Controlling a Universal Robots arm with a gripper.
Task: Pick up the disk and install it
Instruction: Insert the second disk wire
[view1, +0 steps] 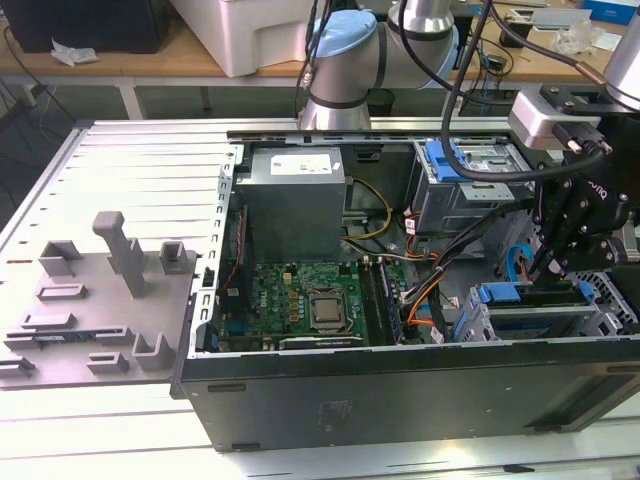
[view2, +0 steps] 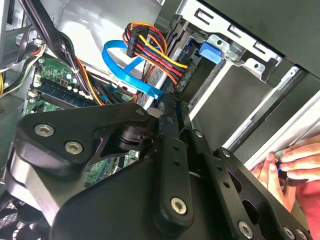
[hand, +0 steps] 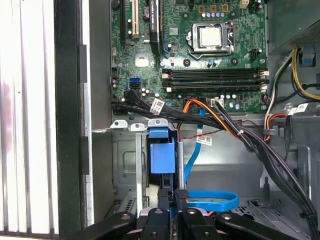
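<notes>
disk (hand: 162, 155) upright inside drive cage (hand: 131, 165)

disk standing on edge in the drive cage

the disk (view1: 520, 296) is sitting upright and edge-on inside the grey metal drive cage (view1: 603, 312), its blue plastic carrier rail facing out of the cage's open side. in the first wrist view the disk (hand: 161, 155) is showing mainly as a blue block against the cage (hand: 125, 150) wall, its silver body mostly hidden. the gripper (hand: 172, 199) is pinching its thin dark edge.
</notes>
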